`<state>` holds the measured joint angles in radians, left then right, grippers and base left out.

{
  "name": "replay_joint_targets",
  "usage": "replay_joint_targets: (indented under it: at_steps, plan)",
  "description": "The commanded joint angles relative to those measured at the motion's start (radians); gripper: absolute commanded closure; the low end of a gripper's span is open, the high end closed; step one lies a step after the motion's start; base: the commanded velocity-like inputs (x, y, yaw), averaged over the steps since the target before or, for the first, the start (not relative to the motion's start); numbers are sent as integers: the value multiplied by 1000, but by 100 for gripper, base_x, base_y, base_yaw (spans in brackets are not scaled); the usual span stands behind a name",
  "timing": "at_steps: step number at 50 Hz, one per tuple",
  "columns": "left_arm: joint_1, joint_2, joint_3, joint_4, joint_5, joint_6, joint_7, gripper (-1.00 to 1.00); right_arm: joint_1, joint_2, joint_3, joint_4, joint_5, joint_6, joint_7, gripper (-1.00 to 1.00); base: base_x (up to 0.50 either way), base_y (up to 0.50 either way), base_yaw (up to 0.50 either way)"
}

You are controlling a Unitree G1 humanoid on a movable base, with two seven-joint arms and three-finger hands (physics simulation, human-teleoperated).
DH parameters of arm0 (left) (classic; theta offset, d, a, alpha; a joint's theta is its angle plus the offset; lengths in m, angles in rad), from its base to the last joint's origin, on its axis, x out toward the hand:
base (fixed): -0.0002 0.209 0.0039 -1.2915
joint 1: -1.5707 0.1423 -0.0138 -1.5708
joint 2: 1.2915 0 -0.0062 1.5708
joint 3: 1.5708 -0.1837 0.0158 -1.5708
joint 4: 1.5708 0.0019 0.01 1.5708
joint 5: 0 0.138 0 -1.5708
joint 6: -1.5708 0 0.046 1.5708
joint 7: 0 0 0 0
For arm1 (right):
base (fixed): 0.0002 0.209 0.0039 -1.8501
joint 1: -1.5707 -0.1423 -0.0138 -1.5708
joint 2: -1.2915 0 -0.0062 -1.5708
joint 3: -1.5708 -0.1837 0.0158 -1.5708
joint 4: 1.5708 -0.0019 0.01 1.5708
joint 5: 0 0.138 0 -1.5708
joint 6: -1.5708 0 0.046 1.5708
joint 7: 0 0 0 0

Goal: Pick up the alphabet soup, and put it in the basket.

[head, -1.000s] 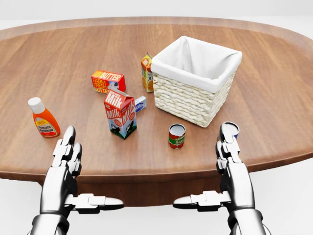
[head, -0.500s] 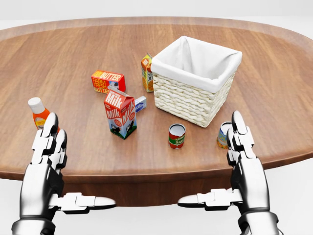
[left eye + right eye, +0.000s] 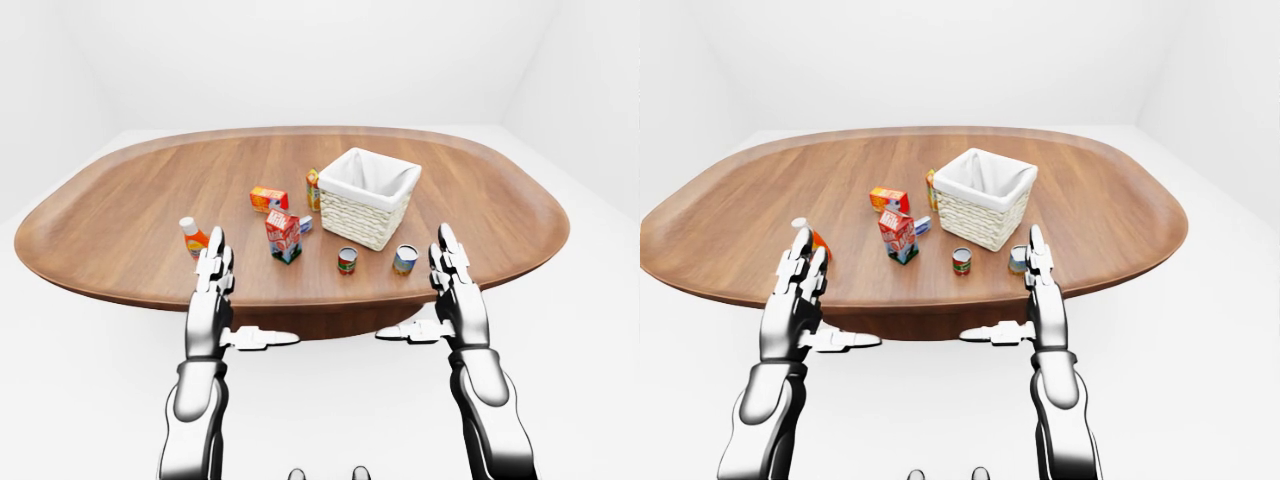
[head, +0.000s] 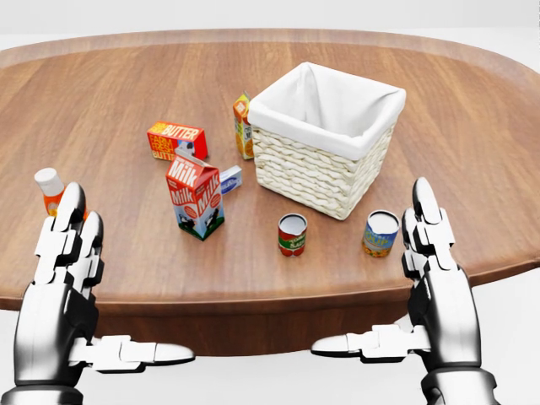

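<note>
The alphabet soup can (image 4: 381, 233), with a blue and yellow label, stands upright on the wooden table (image 4: 101, 93), just below the right corner of the basket (image 4: 325, 139). The basket is woven, white-lined and holds nothing I can see. My right hand (image 4: 434, 283) is open with flat fingers, just right of the can and not touching it. At the lower left my left hand (image 4: 63, 278) is also open, with its fingertips covering part of the ketchup bottle (image 4: 46, 189).
A red tomato can (image 4: 292, 234) stands left of the soup can. A milk carton (image 4: 195, 195), a butter box (image 4: 176, 139), an orange carton (image 4: 243, 125) and a small blue-white box (image 4: 229, 178) lie left of the basket. The table edge (image 4: 253, 295) runs just above my thumbs.
Both hands have spread outward, and the right hand no longer covers the soup can. The whole picture has shifted slightly left, so the camera has moved.
</note>
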<state>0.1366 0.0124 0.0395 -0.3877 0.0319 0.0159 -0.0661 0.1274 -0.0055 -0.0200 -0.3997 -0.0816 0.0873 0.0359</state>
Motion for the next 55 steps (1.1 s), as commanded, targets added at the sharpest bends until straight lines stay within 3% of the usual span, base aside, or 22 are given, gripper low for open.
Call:
replay_joint_targets:
  at_steps: [1, 10, 13, 32, 39, 55]
  plan:
    - [4, -4, 5, -9, -18, 5, -15, -100, 2, -2, 5, -3, -6, 0, 0, -100, 0, -37, 0]
    - [-1, -2, 1, -3, -12, 4, -13, -100, 1, -2, 3, -2, -3, 0, 3, -100, 0, -37, 0]
    - [6, -3, -2, -23, -10, 15, -13, -100, 1, -2, 4, 4, -5, -2, 2, -100, 0, -38, 0]
    - [2, -3, -2, -4, -5, 4, -12, -100, 4, -3, 11, 15, -14, -13, 2, -100, 0, -34, 0]
    - [3, -3, 0, -7, -7, 6, -14, -100, 10, -4, 24, 25, -30, -30, 7, -100, 0, -5, 0]
    - [6, -3, 1, -22, -9, 17, -15, -100, 10, -4, 29, 18, -51, -13, 6, -100, 0, 0, 0]
